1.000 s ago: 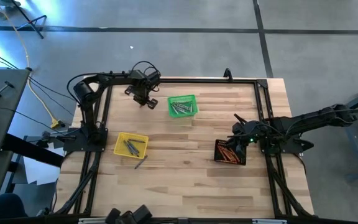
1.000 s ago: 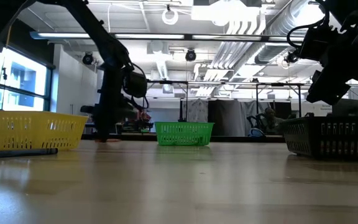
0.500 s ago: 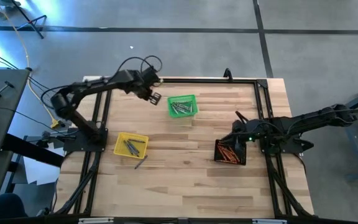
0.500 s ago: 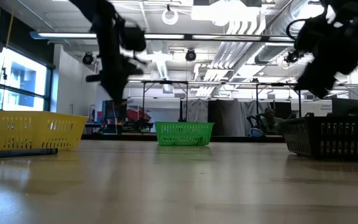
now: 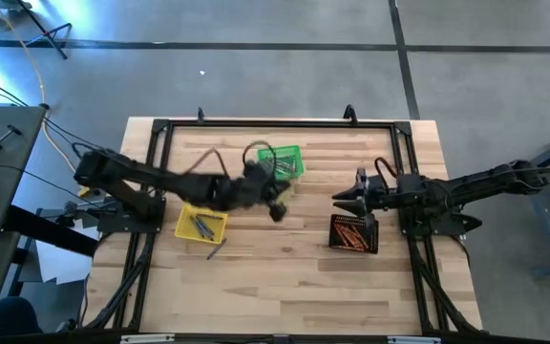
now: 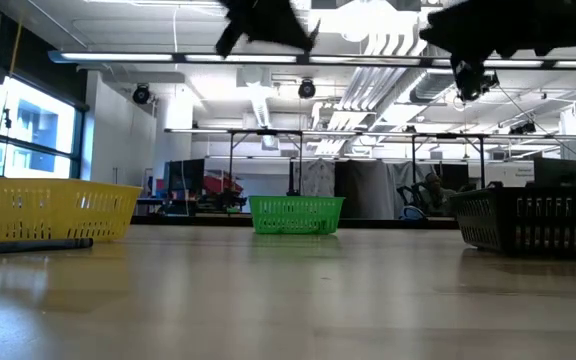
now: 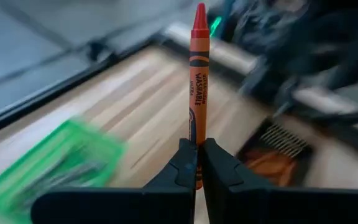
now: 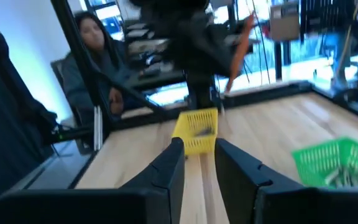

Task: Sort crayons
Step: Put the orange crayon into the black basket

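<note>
My left gripper (image 7: 197,163) is shut on an orange-red crayon (image 7: 198,81) above the table's middle, between the green basket (image 5: 281,162) and the black basket (image 5: 354,232). The high view shows it blurred (image 5: 276,211). The black basket holds orange-red crayons, while the green basket and the yellow basket (image 5: 201,223) hold grey ones. One grey crayon (image 5: 216,250) lies flat on the wood beside the yellow basket. My right gripper (image 8: 199,163) stands open and level above the black basket's far edge (image 5: 344,200), with nothing between its fingers. My left gripper pinches the crayon's blunt end (image 7: 197,138) between its two fingertips. The crayon runs on in line with the fingers, and its pointed tip (image 7: 199,14) sticks out far past them. It is lifted clear of the table; the right wrist view shows it slanted in the air (image 8: 240,43).
A black frame (image 5: 275,122) runs round the table's edges. Bare wood lies along the near side (image 5: 285,287). A person (image 8: 98,59) sits beyond the table's left side. In the low view the yellow (image 6: 43,210), green (image 6: 296,214) and black (image 6: 538,220) baskets stand on the table.
My left gripper, still shut, has risen from the table's far left corner and swung fast toward the middle, past the green basket and toward the black basket, tipping from pointing down to nearly level. My right gripper has lifted a little and tipped up from the black basket to level.
</note>
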Available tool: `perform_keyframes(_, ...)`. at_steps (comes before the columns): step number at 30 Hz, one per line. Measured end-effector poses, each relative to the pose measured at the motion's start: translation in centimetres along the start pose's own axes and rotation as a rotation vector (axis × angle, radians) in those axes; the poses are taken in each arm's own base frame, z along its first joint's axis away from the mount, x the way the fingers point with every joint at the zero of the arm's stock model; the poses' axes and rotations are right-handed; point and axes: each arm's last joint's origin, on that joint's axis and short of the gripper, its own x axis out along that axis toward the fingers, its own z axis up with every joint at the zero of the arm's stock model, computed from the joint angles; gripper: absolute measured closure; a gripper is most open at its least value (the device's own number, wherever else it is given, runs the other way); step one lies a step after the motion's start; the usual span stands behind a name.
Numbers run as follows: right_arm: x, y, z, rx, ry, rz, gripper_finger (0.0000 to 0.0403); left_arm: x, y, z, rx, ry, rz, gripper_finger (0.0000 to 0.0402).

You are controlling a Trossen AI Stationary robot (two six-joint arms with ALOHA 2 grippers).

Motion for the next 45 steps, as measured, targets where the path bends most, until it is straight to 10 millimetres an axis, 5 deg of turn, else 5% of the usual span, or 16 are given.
perform_keyframes(5, 0.1, 0.2, 0.7, -0.013, -0.071, 0.025, 0.0299, 0.4, -4.6, -1.6, -0.007, -0.151, -0.113, 0.0401)
perform_keyframes(10, 0.5, 0.6, 1.1, 0.015, -0.129, 0.078, 0.0273, 2.0, -6.9, -3.4, -0.005, -0.232, -0.182, 0.0401)
perform_keyframes(24, 0.9, 0.8, 1.5, 0.067, -0.2, 0.083, 0.0229, 2.9, -7.2, -3.8, -0.015, -0.276, -0.164, 0.0401)
perform_keyframes(45, 5.8, 0.4, 0.3, 0.126, -0.267, -0.093, 0.0231, 3.0, -7.0, -3.6, -0.003, -0.285, -0.158, 0.0401)
